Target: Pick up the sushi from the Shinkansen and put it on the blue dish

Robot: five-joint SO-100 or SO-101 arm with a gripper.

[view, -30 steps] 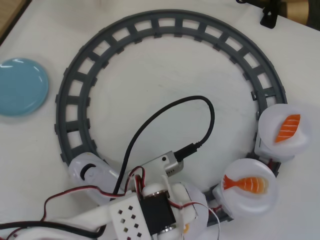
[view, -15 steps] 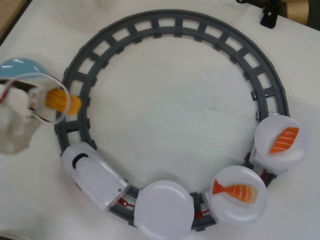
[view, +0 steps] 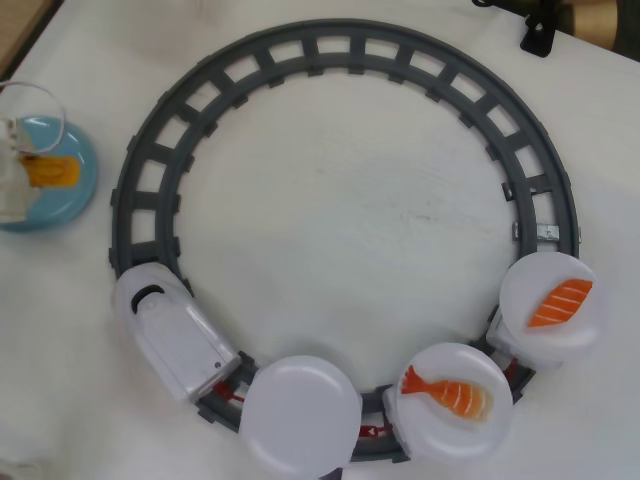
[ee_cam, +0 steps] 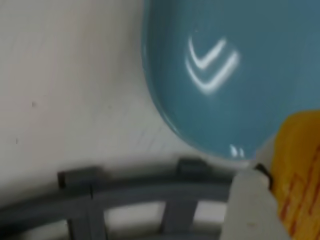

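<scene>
Overhead view. Table (view: 330, 210): white surface, carrying all items. Ring track (view: 345, 45): grey, slatted, a full loop across the middle of the frame. Shinkansen (view: 172, 332): white toy train on the lower-left arc of the track, rounded nose with black window pointing up-left. Three round white plates trail behind it along the bottom and right arcs. First plate (view: 299, 416): bare, directly behind the train. Second plate (view: 450, 402): carries the tailed shrimp piece (view: 447, 394). Third plate (view: 551, 306): carries the striped salmon piece (view: 560, 303). Blue dish (view: 75, 190): at the left edge, outside the ring, well apart from the train. Gripper (view: 35, 172): enters from the left edge, pale fingers over the dish, closed around the sushi (view: 52, 170). The sushi is a yellow-orange block positioned above the dish's centre; whether it touches the dish surface cannot be told. A thin white wire loop (view: 55, 105) arcs above the gripper. Black clamp (view: 538, 32): at the top-right edge.

Wrist view. Blurred. Blue dish (ee_cam: 230, 80): fills the upper right, glossy, with a light reflection. Sushi (ee_cam: 299, 170): yellow-orange with reddish lines, at the right edge, lower half. A pale gripper finger (ee_cam: 252, 210) lies against its left side. Ring track (ee_cam: 125, 192): grey slats along the bottom, just beside the dish rim. Table (ee_cam: 65, 85): white, upper left.
</scene>
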